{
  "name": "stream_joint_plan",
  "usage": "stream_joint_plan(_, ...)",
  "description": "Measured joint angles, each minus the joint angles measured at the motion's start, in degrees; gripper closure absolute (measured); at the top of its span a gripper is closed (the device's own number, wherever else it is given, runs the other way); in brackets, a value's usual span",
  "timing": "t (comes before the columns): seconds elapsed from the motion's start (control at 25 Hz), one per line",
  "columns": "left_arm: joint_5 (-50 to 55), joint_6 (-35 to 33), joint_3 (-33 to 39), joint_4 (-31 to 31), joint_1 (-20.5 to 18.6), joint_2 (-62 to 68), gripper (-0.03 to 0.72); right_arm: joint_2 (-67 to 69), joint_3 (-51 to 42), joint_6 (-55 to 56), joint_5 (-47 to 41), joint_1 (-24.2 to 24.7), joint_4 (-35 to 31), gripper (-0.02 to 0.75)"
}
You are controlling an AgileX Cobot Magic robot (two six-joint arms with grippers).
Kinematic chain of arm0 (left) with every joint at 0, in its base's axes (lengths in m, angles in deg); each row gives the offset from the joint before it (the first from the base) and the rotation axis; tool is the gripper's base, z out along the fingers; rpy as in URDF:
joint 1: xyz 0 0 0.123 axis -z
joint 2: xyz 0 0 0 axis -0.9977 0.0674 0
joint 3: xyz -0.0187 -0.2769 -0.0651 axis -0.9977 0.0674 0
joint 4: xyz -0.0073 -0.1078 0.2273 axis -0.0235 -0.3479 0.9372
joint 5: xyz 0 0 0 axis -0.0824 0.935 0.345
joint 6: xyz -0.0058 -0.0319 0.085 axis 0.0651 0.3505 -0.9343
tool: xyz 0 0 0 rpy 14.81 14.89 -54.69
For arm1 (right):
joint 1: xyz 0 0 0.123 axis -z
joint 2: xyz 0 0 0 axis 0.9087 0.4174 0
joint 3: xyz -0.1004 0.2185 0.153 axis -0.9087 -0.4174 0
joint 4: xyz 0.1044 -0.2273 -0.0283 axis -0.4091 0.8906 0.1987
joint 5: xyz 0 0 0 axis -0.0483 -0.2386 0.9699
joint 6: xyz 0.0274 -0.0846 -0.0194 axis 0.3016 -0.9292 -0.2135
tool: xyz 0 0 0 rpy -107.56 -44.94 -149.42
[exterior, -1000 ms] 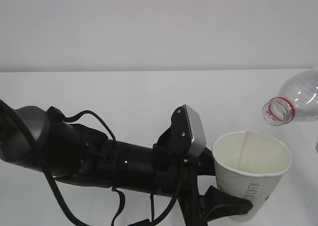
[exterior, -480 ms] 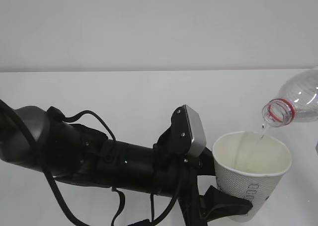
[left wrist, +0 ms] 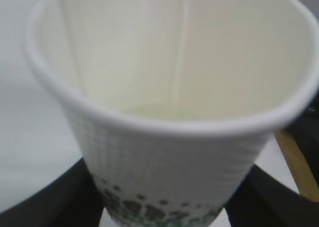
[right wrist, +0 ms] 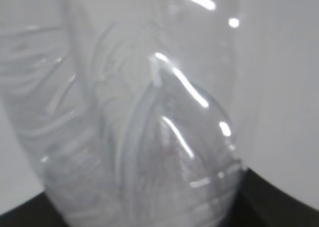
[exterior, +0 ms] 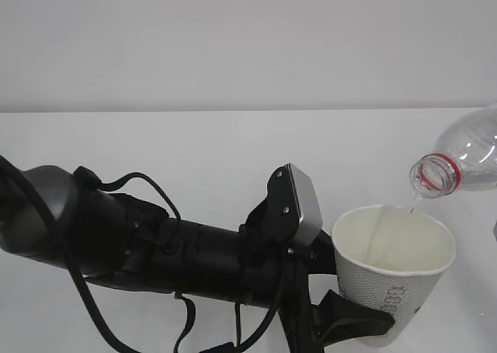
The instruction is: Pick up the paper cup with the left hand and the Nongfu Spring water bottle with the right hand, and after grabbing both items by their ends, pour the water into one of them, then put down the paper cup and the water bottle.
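The white paper cup stands upright at lower right, held low on its body by my left gripper, whose black fingers press both sides of the cup above its green logo. The clear Nongfu Spring water bottle is tipped over at the right edge, its open mouth with the red neck ring just above the cup's far rim. A thin stream of water falls from it into the cup, where a pale pool lies. My right gripper is shut on the bottle's ribbed body.
My bulky black left arm with cables and a grey camera block stretches across the lower left of the white table. A plain pale wall rises behind the table.
The bottle and its mouth have stayed in place; a stream of water still runs into the cup, where none fell at first. The cup and left arm stay still.
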Motion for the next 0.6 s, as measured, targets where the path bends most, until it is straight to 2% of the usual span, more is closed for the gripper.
stream_joint_plan(0.6,0.0,0.0,0.0,0.0,0.0,0.0,0.193,0.0,0.1,-0.1,0.2,0.0,0.0,0.316)
